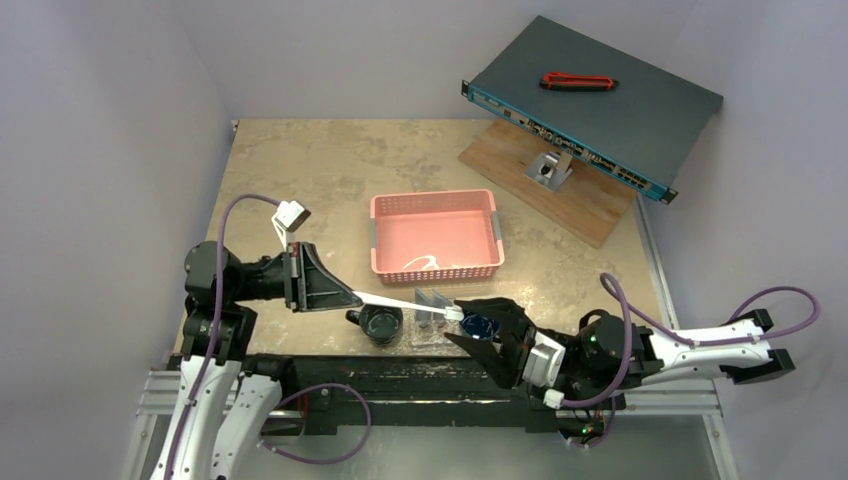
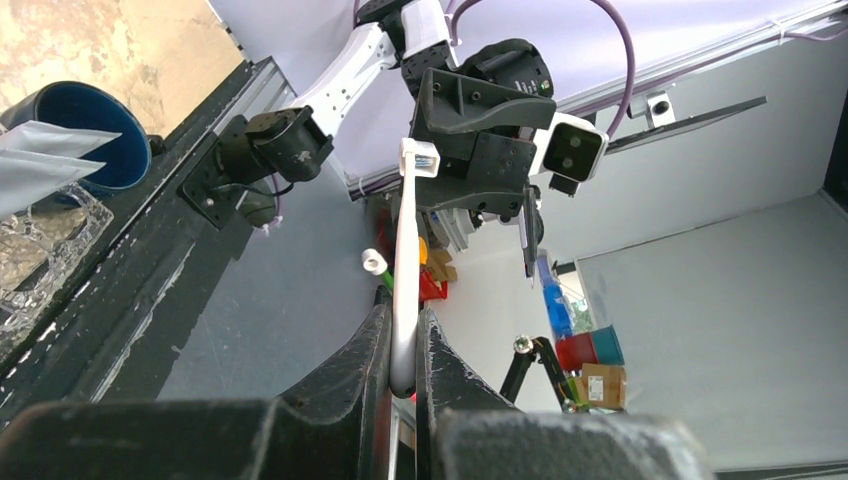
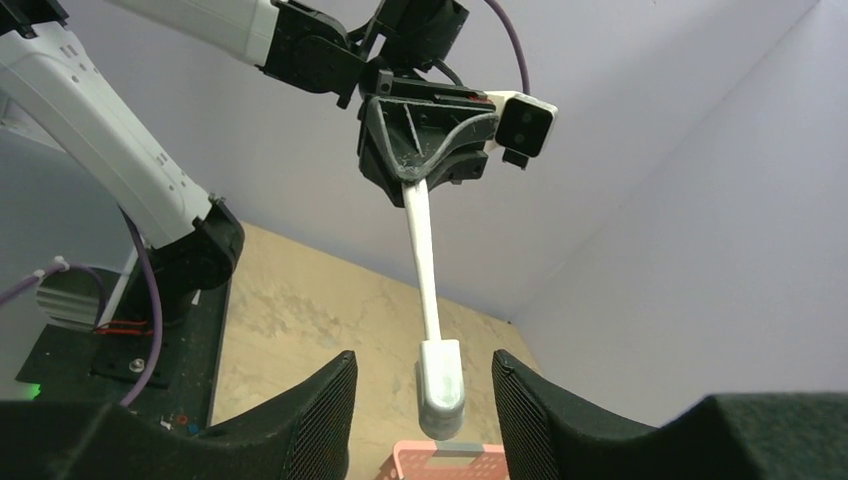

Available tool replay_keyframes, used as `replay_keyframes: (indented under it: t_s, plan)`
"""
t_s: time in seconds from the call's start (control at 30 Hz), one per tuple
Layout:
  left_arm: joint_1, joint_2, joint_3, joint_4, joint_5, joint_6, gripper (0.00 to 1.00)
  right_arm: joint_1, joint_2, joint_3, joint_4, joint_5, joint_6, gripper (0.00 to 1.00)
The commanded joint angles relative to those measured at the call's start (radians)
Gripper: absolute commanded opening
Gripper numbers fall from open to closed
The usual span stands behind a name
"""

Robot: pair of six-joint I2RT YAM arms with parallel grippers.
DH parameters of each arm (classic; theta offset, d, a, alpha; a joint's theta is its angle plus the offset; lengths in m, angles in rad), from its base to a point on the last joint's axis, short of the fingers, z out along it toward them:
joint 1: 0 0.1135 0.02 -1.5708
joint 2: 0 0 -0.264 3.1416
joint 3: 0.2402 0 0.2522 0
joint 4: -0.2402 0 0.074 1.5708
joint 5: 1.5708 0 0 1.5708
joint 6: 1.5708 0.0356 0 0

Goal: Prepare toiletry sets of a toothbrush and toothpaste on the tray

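My left gripper is shut on the handle end of a white toothbrush. The toothbrush reaches to the right, above the table's near edge. Its head sits between the open fingers of my right gripper, with a gap on each side. Pale grey toothpaste tubes stand over the glossy transparent tray, between a dark mug and a blue mug.
A pink slotted basket with a white item inside stands behind the tray. At the back right a dark network switch carrying a red tool rests tilted on a wooden board.
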Motion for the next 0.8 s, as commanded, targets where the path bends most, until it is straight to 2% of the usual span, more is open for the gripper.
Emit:
replay_keyframes:
  t_s: [0.0, 0.77]
  plan:
    - [-0.011, -0.015, 0.050, 0.029, 0.013, -0.009, 0.00, 0.004, 0.000, 0.023, 0.052, -0.018, -0.011, 0.53]
    - [-0.043, -0.049, 0.057, -0.037, 0.019, 0.045, 0.00, 0.004, 0.045, 0.048, 0.083, -0.061, 0.013, 0.33]
